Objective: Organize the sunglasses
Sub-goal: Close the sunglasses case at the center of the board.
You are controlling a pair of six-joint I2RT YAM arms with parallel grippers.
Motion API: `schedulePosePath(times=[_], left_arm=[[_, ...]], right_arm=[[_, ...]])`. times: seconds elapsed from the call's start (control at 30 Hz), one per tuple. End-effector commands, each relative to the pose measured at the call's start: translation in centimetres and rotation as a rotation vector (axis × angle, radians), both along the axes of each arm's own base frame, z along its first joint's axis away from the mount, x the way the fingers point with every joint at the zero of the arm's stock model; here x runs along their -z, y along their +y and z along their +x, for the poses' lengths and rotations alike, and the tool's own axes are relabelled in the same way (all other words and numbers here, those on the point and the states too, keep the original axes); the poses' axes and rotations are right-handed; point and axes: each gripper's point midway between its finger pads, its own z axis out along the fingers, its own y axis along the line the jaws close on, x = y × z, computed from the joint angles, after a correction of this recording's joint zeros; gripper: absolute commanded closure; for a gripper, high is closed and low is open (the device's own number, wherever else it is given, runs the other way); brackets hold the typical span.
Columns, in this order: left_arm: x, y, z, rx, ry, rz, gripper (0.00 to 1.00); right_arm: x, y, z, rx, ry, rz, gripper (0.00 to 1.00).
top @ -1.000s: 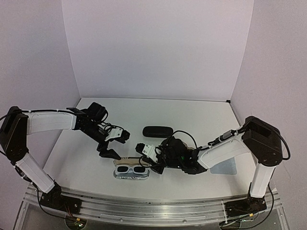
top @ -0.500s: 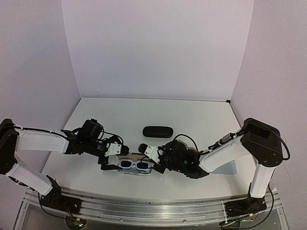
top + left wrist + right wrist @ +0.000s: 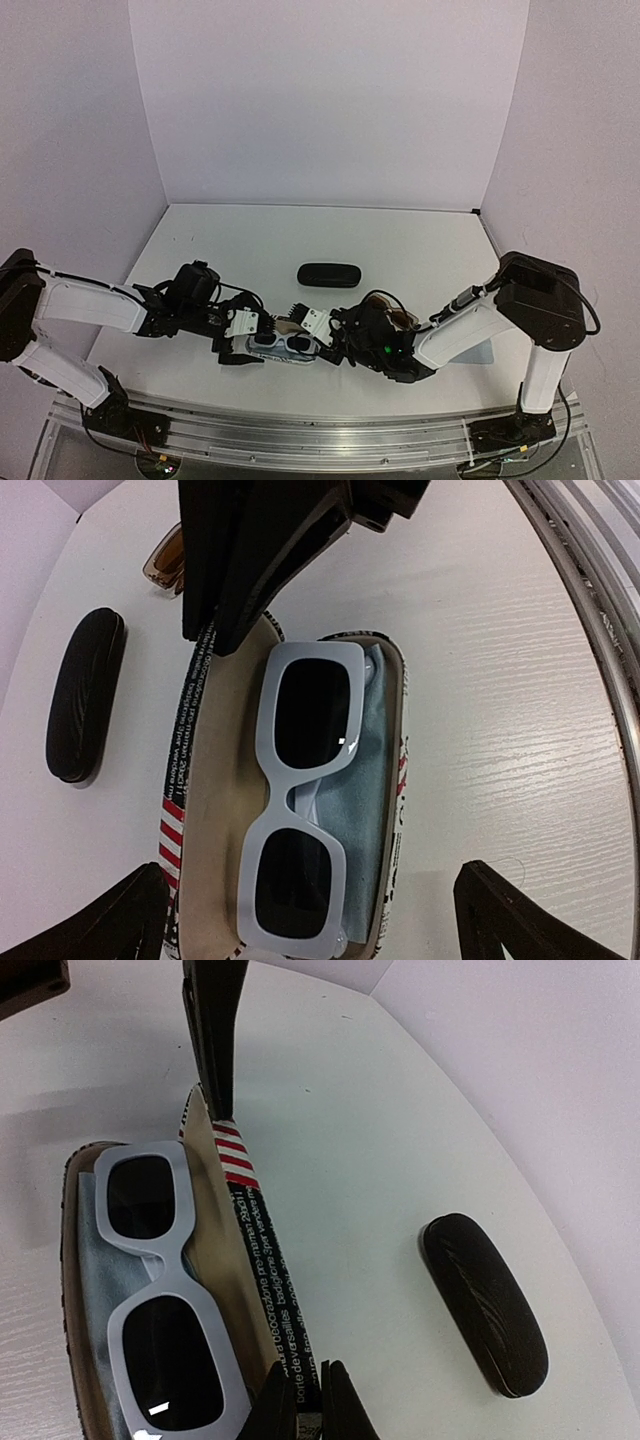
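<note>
"So, what is lying under everything?"

"A white desk [image 3: 420,250] is carrying it all. Pale lilac walls [image 3: 330,100] are closing it in at 9, 12 and 3 o'clock, and a metal rail [image 3: 300,435] is running along the edge at 6 o'clock."

"What is sitting around the middle?"

"A black case [image 3: 328,274] is lying closed at the centre, apart from the rest. A loose cloth [image 3: 474,350], light blue, is showing at 4 o'clock, partly hidden under the right arm. The two arms are reaching in from 9 and 3 o'clock and crowding the spot toward 6 o'clock from the black case, so the overhead view is hiding much of it."

"And the containers?"

"A striped case [image 3: 402,770] is lying open there, its lid [image 3: 255,1250] standing upright. The white sunglasses [image 3: 300,800] are resting inside it, lenses up, on an inner cloth [image 3: 365,780] of light blue. The brown sunglasses [image 3: 165,565] are peeking out on the desk just beyond the case, with only a part showing."

"How are the tools standing?"

"The right tool [image 3: 305,1385] is pinching the lid's edge, fingers narrow. The left tool [image 3: 238,342] is gaping wide and holding nothing, its fingers [image 3: 110,920] straddling the case's 9 o'clock end."
</note>
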Motion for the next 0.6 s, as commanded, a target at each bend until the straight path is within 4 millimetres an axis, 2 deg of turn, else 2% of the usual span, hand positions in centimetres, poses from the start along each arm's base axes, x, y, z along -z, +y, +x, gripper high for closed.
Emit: schedulePosePath(times=[0.0,0.13,0.37,0.5,0.57], left_arm=[[-0.7,-0.6,0.9,-0.029,-0.036,-0.034,0.0],[-1.1,-0.8,1.6,-0.032,-0.097,-0.05,0.0],[1.7,-1.0,0.6,-0.008,0.007,0.007,0.0],[1.8,-1.4,1.1,-0.017,-0.008,0.003,0.0],[2.0,-1.5,0.7,0.005,-0.024,0.013,0.0]], right_arm=[[-1.5,0.8,0.2,0.018,-0.085,0.054,1.0],[-1.0,0.9,0.2,0.018,-0.086,0.053,1.0],[-0.8,0.6,0.0,0.019,-0.099,0.041,1.0],[-0.2,0.8,-0.6,0.007,-0.127,0.009,1.0],[0.3,0.9,-0.9,0.002,-0.136,-0.009,1.0]])
